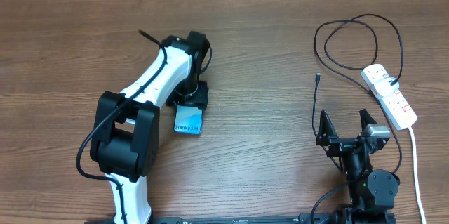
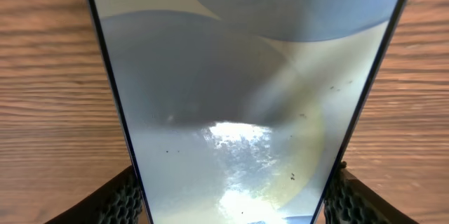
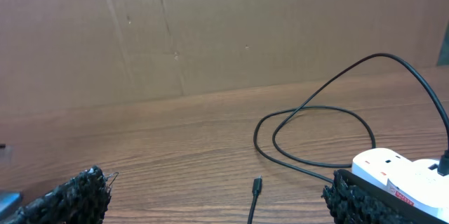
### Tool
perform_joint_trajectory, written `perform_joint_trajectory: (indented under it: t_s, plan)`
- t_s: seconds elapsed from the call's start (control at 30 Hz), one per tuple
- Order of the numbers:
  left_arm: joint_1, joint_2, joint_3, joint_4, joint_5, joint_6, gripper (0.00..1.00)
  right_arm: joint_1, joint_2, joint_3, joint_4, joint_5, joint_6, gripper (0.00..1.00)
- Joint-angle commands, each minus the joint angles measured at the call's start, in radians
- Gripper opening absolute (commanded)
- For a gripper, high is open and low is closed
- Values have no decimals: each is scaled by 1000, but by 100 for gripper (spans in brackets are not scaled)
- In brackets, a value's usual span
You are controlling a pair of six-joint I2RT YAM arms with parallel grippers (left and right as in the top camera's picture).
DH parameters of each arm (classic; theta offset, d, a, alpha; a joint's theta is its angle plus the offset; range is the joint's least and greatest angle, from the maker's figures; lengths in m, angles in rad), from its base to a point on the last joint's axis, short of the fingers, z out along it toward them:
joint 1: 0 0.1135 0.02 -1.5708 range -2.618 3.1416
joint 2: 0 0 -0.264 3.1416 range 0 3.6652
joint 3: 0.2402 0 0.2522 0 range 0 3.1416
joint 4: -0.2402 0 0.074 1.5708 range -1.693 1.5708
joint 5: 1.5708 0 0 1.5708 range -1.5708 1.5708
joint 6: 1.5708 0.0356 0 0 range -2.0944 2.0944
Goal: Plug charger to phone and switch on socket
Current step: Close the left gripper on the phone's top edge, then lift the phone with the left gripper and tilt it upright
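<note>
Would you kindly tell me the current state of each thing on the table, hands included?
phone: held just above table, screen up, nothing plugged in.
charger: small plug loose on table; other end at socket.
socket: switch position unreadable.
left hand: closed on the phone's edges.
right hand: open, empty.

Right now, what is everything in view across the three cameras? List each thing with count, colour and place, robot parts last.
phone: one, light blue screen with black edges, held just above the table left of centre, between the left gripper's fingers
charger cable: one, thin and black, looped at the far right, its small plug end lying free on the wood
power strip: one, white with red-marked switches, at the right edge
cord: one, thick and white, running from the power strip toward the near edge
table: one, brown wood
left gripper: one, black, closed on the phone's long edges
right gripper: one, black, open and holding nothing, near right
</note>
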Motion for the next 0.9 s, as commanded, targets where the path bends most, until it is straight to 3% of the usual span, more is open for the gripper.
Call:
perform_joint_trajectory:
  t_s: [0.0,0.3,0.73,0.87]
  plan:
    - [-1,-5,86,-37,27,-6,47,5,-11,-11,3,6,-4,100]
    - [-1,-5,225,-126,148,-6,49,5,-11,-11,3,6,-4,100]
    - [-1,-5,241,-135,200,-31,50,5,-11,-11,3,6,-3,100]
    - [-1,-5,245,-136,294,-34,50,5,-11,-11,3,6,-3,100]
